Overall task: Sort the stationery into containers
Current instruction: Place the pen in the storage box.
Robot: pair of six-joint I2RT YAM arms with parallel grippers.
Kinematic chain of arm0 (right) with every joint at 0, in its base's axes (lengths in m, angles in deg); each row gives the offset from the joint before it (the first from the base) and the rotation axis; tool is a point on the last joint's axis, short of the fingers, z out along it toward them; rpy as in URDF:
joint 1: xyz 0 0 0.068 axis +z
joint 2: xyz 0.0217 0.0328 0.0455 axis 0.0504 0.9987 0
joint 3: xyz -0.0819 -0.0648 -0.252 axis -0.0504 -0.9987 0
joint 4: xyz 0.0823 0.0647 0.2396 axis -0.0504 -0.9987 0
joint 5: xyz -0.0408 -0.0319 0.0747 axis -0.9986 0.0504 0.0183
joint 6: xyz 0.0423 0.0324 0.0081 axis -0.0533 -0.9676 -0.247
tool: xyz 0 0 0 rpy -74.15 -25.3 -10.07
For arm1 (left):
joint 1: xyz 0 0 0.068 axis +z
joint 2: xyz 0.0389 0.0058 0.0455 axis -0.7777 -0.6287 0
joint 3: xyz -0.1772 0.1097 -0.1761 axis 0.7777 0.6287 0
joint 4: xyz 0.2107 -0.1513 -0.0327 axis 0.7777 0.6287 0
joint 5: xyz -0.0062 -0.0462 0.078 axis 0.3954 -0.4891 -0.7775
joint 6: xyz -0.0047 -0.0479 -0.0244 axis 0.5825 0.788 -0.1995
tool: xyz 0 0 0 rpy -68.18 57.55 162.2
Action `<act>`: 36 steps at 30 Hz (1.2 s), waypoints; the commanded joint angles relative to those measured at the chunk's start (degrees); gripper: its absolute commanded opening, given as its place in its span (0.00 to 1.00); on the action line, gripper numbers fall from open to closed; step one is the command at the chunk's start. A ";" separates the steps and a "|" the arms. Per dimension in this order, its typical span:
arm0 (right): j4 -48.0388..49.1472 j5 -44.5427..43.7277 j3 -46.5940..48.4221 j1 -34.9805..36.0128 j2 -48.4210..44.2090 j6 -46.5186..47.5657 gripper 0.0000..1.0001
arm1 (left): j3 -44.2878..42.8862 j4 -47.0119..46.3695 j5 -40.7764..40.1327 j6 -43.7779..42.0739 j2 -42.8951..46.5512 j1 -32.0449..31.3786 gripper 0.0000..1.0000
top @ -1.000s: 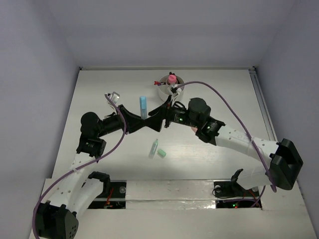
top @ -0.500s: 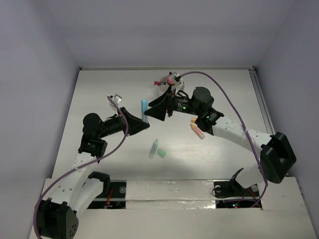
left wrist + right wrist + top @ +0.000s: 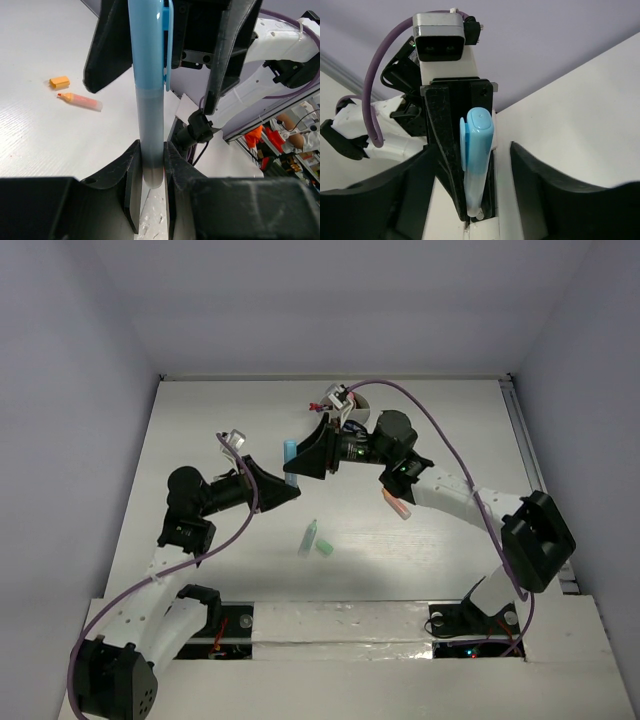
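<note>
My left gripper (image 3: 290, 483) is shut on the lower end of a light blue pen (image 3: 288, 452) and holds it upright above the table. In the left wrist view the pen (image 3: 150, 100) rises from between my shut fingers (image 3: 131, 175). My right gripper (image 3: 297, 462) is open, with its jaws on either side of the pen's capped end and not touching it. In the right wrist view the pen (image 3: 477, 160) stands between my spread fingers (image 3: 555, 195). The white cup (image 3: 356, 412) at the far middle is mostly hidden behind my right wrist.
An orange and pink marker (image 3: 398, 505) lies under the right forearm; it also shows in the left wrist view (image 3: 80, 100) with a loose orange cap (image 3: 59, 82) beside it. Two pale green pieces (image 3: 310, 537) (image 3: 324, 548) lie at the table's middle.
My right gripper has shifted a little beside the blue pen, and its open jaws now straddle the capped end. My left gripper has kept hold of the pen, almost still.
</note>
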 commanded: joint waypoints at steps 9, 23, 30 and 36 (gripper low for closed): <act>12.62 0.83 1.76 -0.11 2.48 -5.93 0.54 | 0.19 -2.48 2.36 -1.24 -0.65 -0.37 0.00; 6.57 -4.17 0.79 -0.11 0.65 -0.49 0.00 | -1.74 3.93 -1.77 -5.36 1.63 -0.37 0.59; 4.63 -8.04 0.61 -5.37 0.55 0.23 0.00 | -6.04 15.78 -5.10 -14.32 3.92 -0.37 0.95; -1.93 -17.14 3.51 -9.60 2.13 7.05 0.00 | -8.33 27.39 -12.39 -21.87 9.98 -0.37 0.97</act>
